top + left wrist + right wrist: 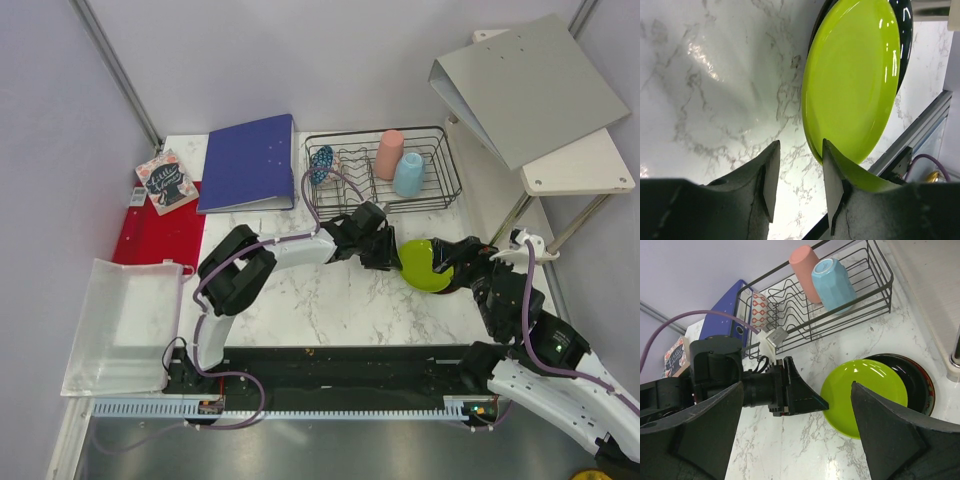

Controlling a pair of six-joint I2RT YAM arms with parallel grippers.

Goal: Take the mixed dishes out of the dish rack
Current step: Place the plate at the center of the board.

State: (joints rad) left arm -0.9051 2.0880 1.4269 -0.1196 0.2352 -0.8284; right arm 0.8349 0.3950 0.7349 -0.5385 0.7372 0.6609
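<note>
The black wire dish rack [432, 190] stands at the back of the table and also shows in the right wrist view [875, 295]. It holds a small blue patterned bowl [322, 163], a tall pink cup [389, 153] and a light blue cup [408, 174]. A lime-green bowl [422, 266] lies tilted in the red-and-black bowl [919, 377] on the marble in front of the rack. My left gripper [387, 252] is open, one fingertip at the green bowl's rim [855, 85], nothing between its jaws. My right gripper [455, 262] is wide open and empty above the bowls.
A blue binder [250, 162] lies left of the rack. A book [167, 182], a red mat [160, 238] and a clear plastic bin [125, 325] are at the left. A grey binder [530, 85] rests on a white side table [585, 168] at the right.
</note>
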